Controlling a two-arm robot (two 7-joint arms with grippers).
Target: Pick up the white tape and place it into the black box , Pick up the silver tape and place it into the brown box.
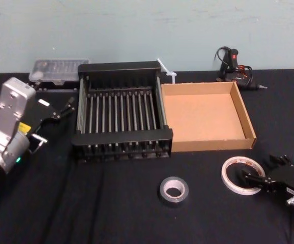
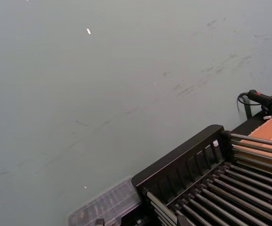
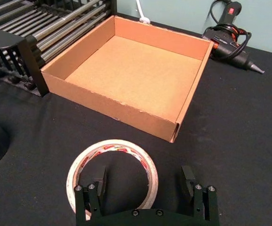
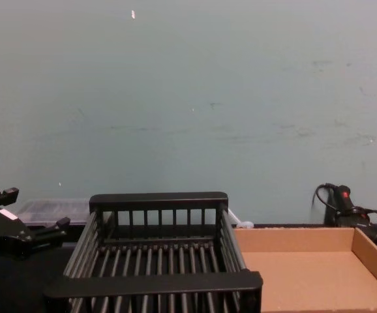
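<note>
The head view looks down from high up on the whole dark table, with the black slatted crate (image 1: 121, 109) in the middle and the flat tan cardboard tray (image 1: 248, 129) beside it on the right. The chest view sits low and looks straight across at the pale wall, so it sees the same crate (image 4: 156, 283) and tray (image 4: 371, 251) from the side and close up. The left wrist view tips up at the wall past a corner of the crate (image 2: 183, 162), and the right wrist view looks down from near the table at the tray (image 3: 103, 101), with the thin white ring of tape (image 3: 77, 167) right in front of it.
</note>
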